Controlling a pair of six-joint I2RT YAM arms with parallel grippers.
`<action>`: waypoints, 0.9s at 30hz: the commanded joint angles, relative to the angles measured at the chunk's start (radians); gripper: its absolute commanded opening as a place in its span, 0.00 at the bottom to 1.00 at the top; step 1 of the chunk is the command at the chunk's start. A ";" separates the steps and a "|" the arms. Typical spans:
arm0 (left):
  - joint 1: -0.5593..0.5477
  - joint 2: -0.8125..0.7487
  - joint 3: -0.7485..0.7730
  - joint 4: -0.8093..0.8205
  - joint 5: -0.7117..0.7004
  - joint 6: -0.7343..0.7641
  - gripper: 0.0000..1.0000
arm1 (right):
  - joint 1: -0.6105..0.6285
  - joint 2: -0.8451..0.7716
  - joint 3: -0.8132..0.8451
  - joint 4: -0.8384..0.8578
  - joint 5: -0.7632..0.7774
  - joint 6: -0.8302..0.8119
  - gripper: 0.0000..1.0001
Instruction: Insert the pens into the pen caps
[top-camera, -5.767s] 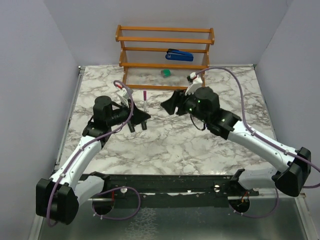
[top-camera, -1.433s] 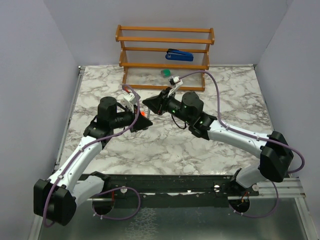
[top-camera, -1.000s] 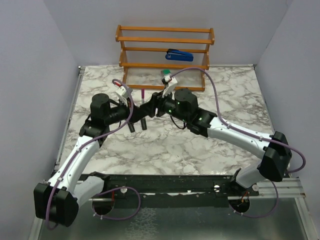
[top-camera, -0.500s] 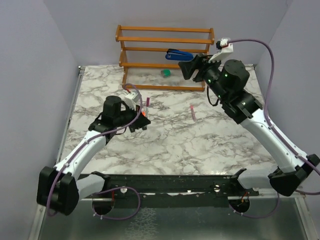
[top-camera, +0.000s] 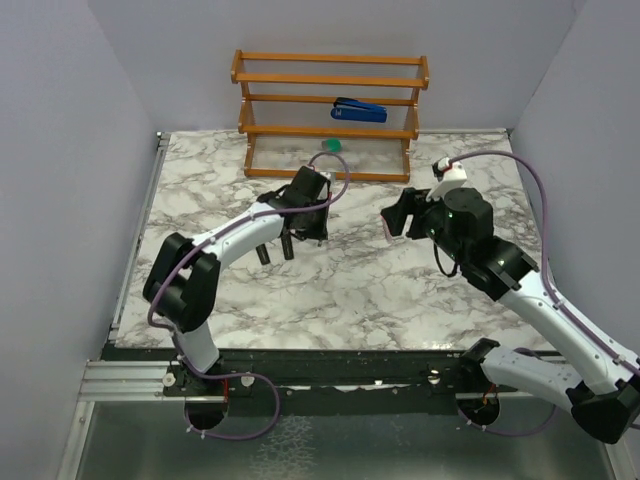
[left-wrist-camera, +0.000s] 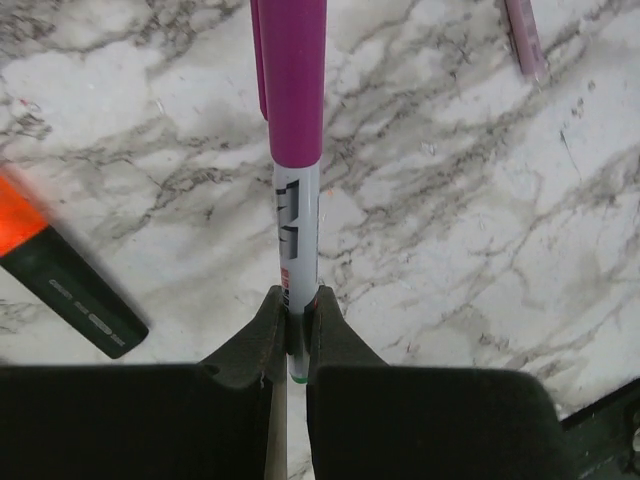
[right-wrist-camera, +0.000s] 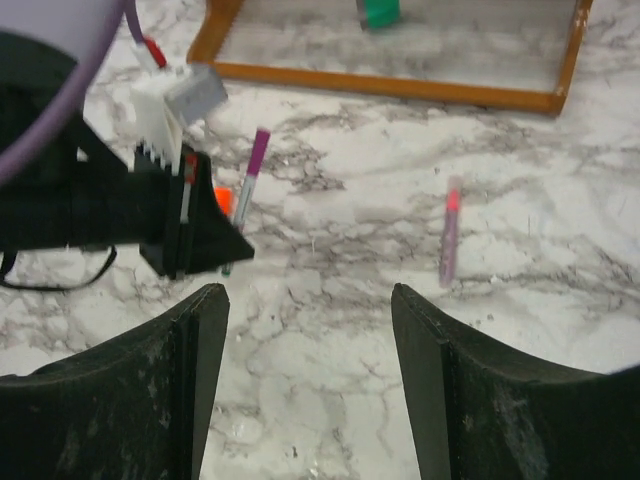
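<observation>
My left gripper (left-wrist-camera: 293, 305) is shut on the thin grey pen (left-wrist-camera: 297, 230), which has a magenta-purple cap (left-wrist-camera: 292, 80) on its far end. In the top view the left gripper (top-camera: 303, 225) is near the table's middle, with two stubby black markers (top-camera: 262, 255) just to its left. The orange-tipped marker (left-wrist-camera: 60, 280) shows beside the held pen. The thin pink pen (right-wrist-camera: 448, 240) lies on the marble. My right gripper (right-wrist-camera: 308, 295) is open and empty above the table; in the top view (top-camera: 395, 222) it is just over the pink pen. No loose caps show.
A wooden rack (top-camera: 330, 120) stands at the back with a blue stapler (top-camera: 358, 110) on a shelf and a green block (top-camera: 331, 146) at its base. The green block also shows in the right wrist view (right-wrist-camera: 378, 12). Grey walls close in the marble table (top-camera: 450, 170) on the left and right.
My right arm has moved across to the table's right middle, over the pink pen. My left arm has stretched toward the centre, still holding the capped pen.
</observation>
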 joint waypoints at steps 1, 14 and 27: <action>-0.036 0.137 0.190 -0.180 -0.285 -0.121 0.00 | 0.004 -0.107 -0.079 -0.069 -0.017 0.057 0.70; -0.082 0.370 0.391 -0.377 -0.455 -0.222 0.00 | 0.004 -0.219 -0.166 -0.174 0.018 0.022 0.70; -0.081 0.395 0.427 -0.415 -0.432 -0.216 0.27 | 0.004 -0.212 -0.189 -0.165 -0.019 0.015 0.71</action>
